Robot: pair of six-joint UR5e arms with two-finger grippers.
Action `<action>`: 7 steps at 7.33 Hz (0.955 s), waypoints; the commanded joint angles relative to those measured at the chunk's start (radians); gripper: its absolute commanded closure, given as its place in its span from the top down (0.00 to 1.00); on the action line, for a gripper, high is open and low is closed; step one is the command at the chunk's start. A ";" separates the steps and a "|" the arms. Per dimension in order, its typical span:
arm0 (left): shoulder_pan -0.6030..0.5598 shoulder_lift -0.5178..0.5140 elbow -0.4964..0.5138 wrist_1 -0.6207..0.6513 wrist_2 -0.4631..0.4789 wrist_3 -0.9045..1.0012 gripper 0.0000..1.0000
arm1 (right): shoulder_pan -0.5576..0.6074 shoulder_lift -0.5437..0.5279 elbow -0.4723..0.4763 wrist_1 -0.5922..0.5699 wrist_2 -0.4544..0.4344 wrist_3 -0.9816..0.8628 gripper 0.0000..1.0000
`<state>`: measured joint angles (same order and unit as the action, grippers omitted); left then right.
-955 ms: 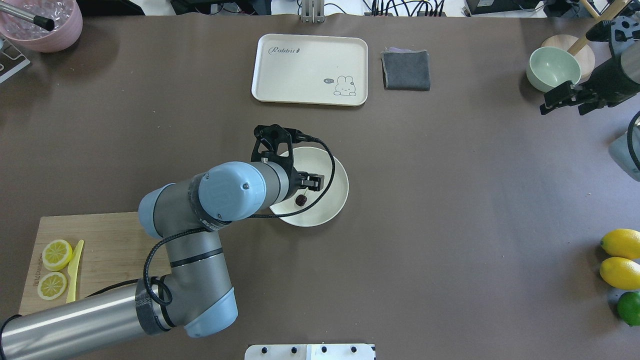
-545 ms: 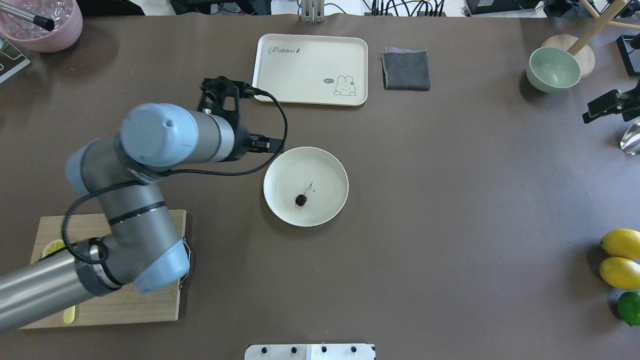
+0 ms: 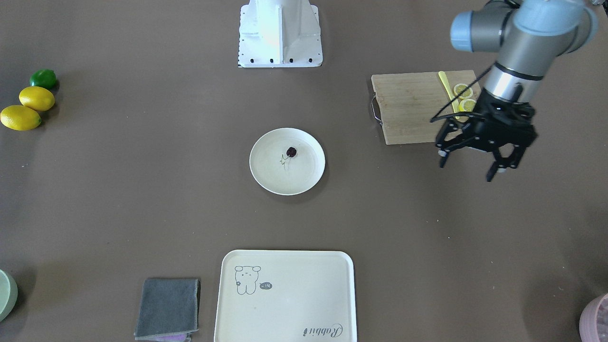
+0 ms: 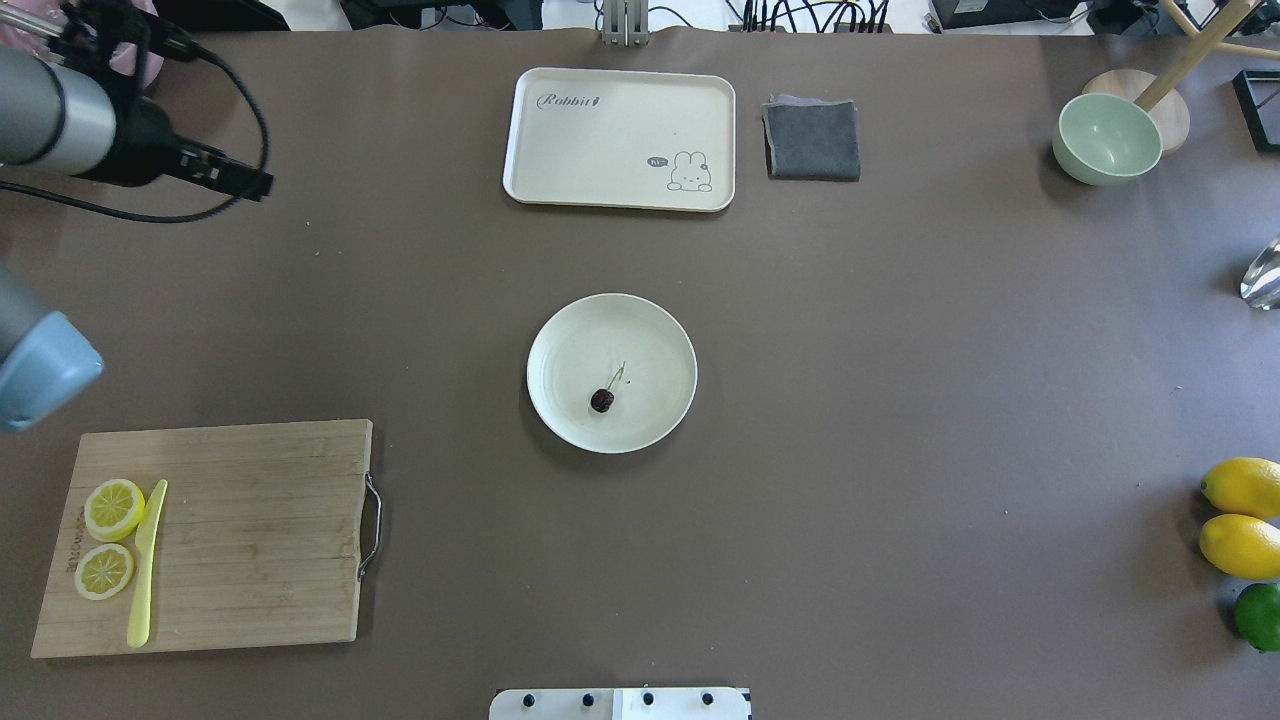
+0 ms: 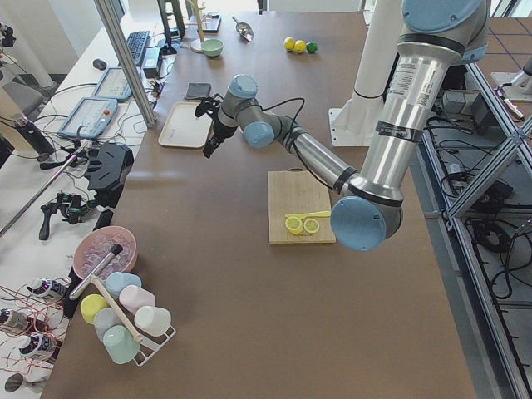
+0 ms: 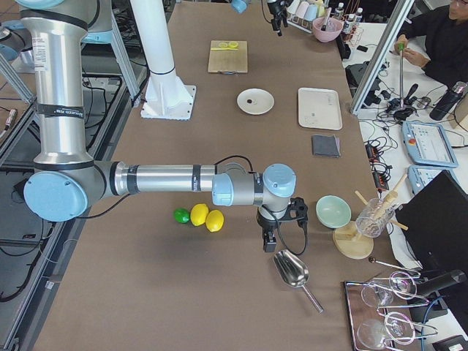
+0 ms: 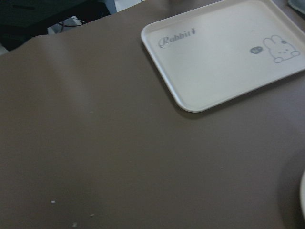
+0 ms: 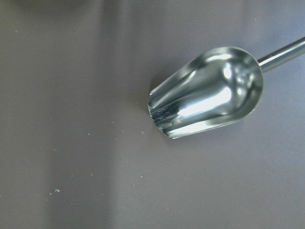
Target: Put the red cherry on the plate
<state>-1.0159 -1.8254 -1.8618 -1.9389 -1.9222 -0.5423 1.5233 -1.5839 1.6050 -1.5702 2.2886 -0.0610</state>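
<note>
- Surface point(image 4: 900, 400): brown, carries every item listed.
- Left arm point(image 3: 517, 38): a second ago it stood over the plate. It has since swung out toward 10 o'clock in the overhead view and is now well apart from the plate.
- Right arm point(image 6: 161, 179): at the far 3 o'clock end.
- Plate point(image 4: 660, 330): mid-surface, now uncovered.
- Left gripper point(image 3: 503, 168): jaws spread wide, empty.
- Right gripper point(image 6: 268, 238): beside a metal scoop point(image 8: 205, 90). The jaws are spread wide, empty.
- Red cherry point(image 4: 602, 400): lies in the plate toward 7 o'clock of centre, stem pointing to 1 o'clock. It has not moved since release.
- Judgement: placement looks complete, with only the retreat remaining.
</note>
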 commanded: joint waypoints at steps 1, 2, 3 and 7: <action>-0.154 0.101 0.059 0.003 -0.035 0.028 0.98 | 0.046 -0.007 -0.011 -0.021 0.000 -0.054 1.00; -0.217 0.142 0.111 0.005 -0.111 0.033 0.98 | 0.046 -0.004 -0.010 -0.018 0.000 -0.046 1.00; -0.293 0.152 0.130 0.014 -0.197 0.155 0.98 | 0.046 0.001 -0.010 -0.017 0.000 -0.045 1.00; -0.501 0.175 0.127 0.315 -0.337 0.516 0.98 | 0.046 0.068 -0.008 -0.059 0.034 -0.002 1.00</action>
<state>-1.4681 -1.6478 -1.7354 -1.7169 -2.2306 -0.1271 1.5692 -1.5365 1.5962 -1.6100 2.2987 -0.0759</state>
